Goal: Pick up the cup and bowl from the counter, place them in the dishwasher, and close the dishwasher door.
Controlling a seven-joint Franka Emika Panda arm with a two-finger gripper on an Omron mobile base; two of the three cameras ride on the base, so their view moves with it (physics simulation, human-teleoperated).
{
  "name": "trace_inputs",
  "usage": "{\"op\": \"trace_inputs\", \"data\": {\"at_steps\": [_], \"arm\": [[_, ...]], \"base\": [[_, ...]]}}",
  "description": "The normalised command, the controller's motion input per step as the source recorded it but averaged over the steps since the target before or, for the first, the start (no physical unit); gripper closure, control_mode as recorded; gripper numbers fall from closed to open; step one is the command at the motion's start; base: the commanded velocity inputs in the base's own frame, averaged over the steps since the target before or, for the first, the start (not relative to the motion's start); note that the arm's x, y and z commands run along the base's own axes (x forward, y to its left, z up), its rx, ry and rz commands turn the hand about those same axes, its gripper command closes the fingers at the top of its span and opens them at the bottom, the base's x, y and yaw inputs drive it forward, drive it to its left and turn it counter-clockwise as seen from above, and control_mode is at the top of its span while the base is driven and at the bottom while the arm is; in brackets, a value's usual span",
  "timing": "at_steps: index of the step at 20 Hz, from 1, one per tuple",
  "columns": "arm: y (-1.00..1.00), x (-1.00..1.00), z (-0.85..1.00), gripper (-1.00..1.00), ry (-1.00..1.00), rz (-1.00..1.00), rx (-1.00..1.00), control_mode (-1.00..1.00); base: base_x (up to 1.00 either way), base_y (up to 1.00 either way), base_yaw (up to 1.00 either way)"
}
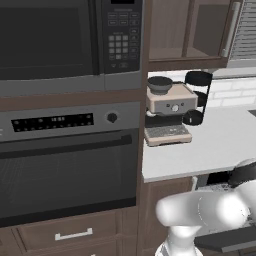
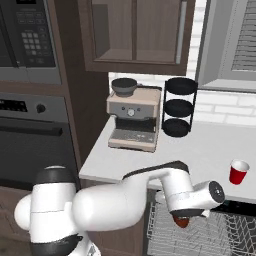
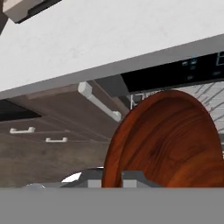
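Observation:
My gripper point(image 2: 182, 218) is shut on the rim of a brown wooden bowl point(image 2: 181, 221), holding it tilted just above the grey wire rack point(image 2: 205, 236) of the open dishwasher. In the hand view the bowl point(image 3: 170, 140) stands on edge between my fingertips point(image 3: 131, 178), below the dishwasher's black strip with teal lights point(image 3: 175, 73) and the edge of the counter point(image 3: 87, 39). A red cup point(image 2: 239, 172) stands upright on the counter point(image 2: 200, 145) to the right of the gripper. The dark dishwasher door point(image 1: 227, 240) lies folded down at the lower right.
A beige coffee machine point(image 2: 134, 117) and a black tiered stand point(image 2: 179, 106) sit at the back of the counter. A built-in oven point(image 1: 65, 160) and microwave point(image 1: 60, 40) fill the wall to the left. Brown drawers with pale handles point(image 3: 99, 101) flank the dishwasher.

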Motion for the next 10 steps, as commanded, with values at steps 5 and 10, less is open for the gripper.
{"op": "trace_inputs", "data": {"at_steps": [5,10], "arm": [[0.0,0.09,-0.74,1.0,-0.06,-0.02,0.0,-1.0],[0.01,0.16,-0.43,1.0,-0.06,-0.06,-0.03,-1.0]], "base": [[0.0,0.0,0.0],[0.0,0.0,0.0]]}}
